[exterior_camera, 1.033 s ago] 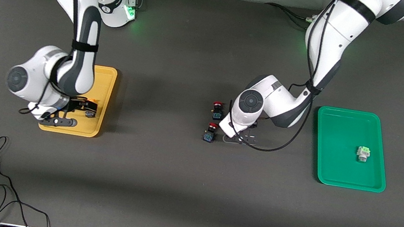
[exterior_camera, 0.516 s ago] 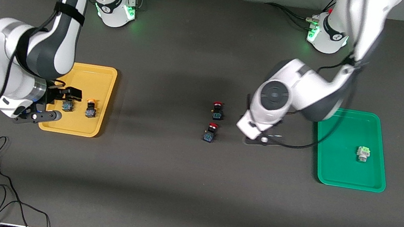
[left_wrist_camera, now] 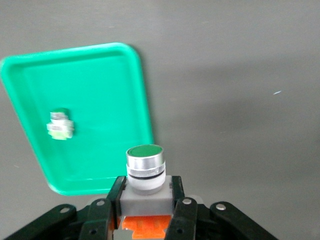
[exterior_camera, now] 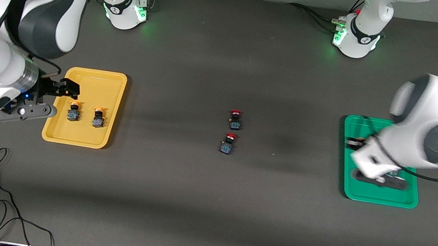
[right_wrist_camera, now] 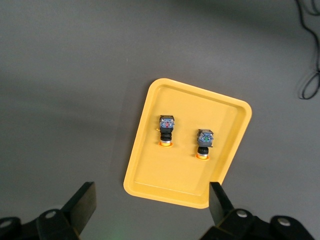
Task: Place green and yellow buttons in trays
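**Left gripper carries a green button over the green tray; right gripper empty by the yellow tray**

Front view: the left gripper (exterior_camera: 380, 178) hangs over the green tray (exterior_camera: 407, 202), its wrist hiding much of the tray floor. The right gripper (exterior_camera: 51, 98) sits up in the air at the yellow tray (exterior_camera: 82, 139), over the rim at the right arm's end of the table. Two yellow-capped buttons (exterior_camera: 73, 111) (exterior_camera: 98, 117) lie side by side in that tray, just beside the gripper. Two red-capped buttons (exterior_camera: 235, 120) (exterior_camera: 228, 142) sit mid-table, well apart from both grippers.

Left wrist view: fingers (left_wrist_camera: 182, 212) clamped on a grey-bodied green button (left_wrist_camera: 145, 170), round cap up. Below, a light-green button (left_wrist_camera: 60, 127) lies in the green tray.

Right wrist view: fingers (right_wrist_camera: 80, 202) spread wide, nothing between them; both yellow-capped buttons rest in the tray beneath.
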